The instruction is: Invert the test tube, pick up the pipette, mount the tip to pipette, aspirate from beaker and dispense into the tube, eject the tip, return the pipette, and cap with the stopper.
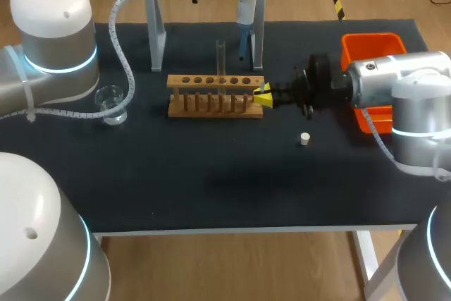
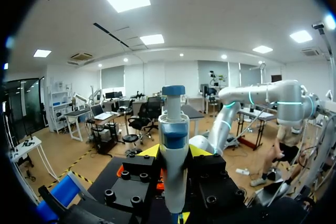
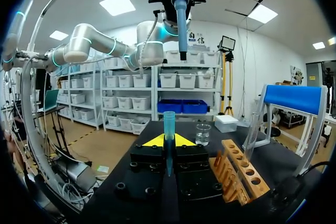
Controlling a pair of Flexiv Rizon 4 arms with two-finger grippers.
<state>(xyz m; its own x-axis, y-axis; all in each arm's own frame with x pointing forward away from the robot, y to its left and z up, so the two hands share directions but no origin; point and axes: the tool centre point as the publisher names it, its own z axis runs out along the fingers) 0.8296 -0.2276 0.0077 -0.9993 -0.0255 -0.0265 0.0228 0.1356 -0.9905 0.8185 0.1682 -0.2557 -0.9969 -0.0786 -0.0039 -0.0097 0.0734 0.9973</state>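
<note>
**Pipette and tip each clamped, one claw above the other**

My left claw (image 2: 174, 151) is clamped on the pipette (image 2: 174, 129), holding it upright above the far edge of the surface (image 1: 211, 188). My right claw (image 3: 168, 141) is clamped on the blue tip (image 3: 168, 129), which stands upright between its fingers, below the pipette and apart from it. This claw sits just beside the right end of the wooden rack (image 1: 215, 95).

The rack holds one test tube (image 1: 220, 58), upright in a middle hole. The beaker (image 1: 111, 103) stands near the left edge; I cannot tell its contents. My right arm hides much of the orange bin (image 1: 370, 51) at the right edge. The stopper (image 1: 304, 139) lies on the surface in front of the right claw.
</note>
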